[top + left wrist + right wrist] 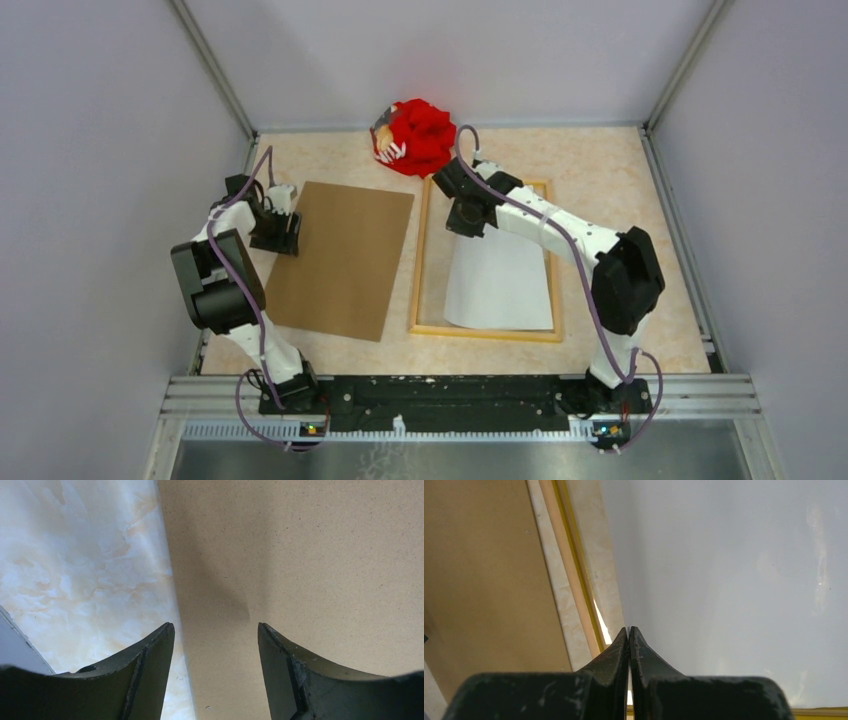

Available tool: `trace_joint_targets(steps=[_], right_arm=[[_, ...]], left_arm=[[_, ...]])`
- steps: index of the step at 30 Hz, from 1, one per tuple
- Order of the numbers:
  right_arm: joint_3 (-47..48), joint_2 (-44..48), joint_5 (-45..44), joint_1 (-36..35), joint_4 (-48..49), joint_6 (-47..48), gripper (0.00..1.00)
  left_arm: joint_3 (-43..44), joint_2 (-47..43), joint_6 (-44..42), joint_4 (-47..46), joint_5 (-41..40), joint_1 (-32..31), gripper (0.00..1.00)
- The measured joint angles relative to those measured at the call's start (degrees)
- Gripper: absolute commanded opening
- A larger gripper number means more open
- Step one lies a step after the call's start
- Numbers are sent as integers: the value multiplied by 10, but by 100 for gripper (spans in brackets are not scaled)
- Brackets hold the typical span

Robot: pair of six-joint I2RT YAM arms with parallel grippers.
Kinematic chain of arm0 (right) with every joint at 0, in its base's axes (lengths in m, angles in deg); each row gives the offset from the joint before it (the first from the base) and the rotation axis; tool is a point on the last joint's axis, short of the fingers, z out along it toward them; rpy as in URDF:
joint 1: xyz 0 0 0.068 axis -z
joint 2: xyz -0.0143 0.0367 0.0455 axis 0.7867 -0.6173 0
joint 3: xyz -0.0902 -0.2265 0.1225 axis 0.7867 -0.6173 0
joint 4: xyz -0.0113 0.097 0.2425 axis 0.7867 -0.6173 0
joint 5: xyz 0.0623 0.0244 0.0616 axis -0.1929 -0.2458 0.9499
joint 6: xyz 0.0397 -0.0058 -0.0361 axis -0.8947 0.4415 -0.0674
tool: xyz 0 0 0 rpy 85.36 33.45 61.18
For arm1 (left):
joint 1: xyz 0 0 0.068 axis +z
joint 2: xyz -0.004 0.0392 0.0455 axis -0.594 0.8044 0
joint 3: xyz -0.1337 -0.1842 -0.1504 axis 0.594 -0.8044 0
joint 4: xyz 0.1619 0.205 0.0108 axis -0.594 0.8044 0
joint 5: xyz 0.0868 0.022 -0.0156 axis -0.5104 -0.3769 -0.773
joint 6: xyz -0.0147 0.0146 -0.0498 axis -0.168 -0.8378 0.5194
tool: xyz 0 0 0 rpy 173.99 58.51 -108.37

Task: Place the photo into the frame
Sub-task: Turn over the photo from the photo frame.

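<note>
Pale marbled tabletop (600, 170), viewed from above, arm bases at 6 o'clock.

Toward 3 o'clock of the middle: the frame (419, 255), lying flat, wood-coloured side up, a yellow lip showing along its inner edge in the right wrist view. Long sides running from 12 to 6 o'clock.

Inside the frame: the photo (500, 285), plain white back upward, picture side out of sight. Near edge close to the frame's 6 o'clock rail. Along the 9 o'clock side, a thin strip of bare tabletop between paper and rail. Far end partly hidden under the right arm.

Right hand (629, 629): shut tight, fingers pressed together. Tips right at the photo's 9 o'clock edge, toward its far corner. Touching the paper or just above it: cannot tell.

Left hand (216, 630): partly open, holding nothing. Poised over the 9 o'clock edge of a brown board (345, 255), one finger above bare tabletop, the other above the board.

Board lying flat at 9 o'clock of the frame, turned slightly off square, just beside it, with a narrow gap of tabletop between the two.

At 12 o'clock, against the far edge: a crumpled red bundle (418, 135), near the frame's far left corner.
</note>
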Motion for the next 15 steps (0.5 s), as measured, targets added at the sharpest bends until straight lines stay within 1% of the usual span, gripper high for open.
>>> trace_joint_targets(steps=[6, 15], right_arm=[[-8, 0, -12, 0, 2, -3, 0], [-10, 0, -44, 2, 0, -34, 0]], left_arm=[[0, 0, 0, 0, 0, 0, 69], [-3, 0, 0, 0, 1, 0, 69]])
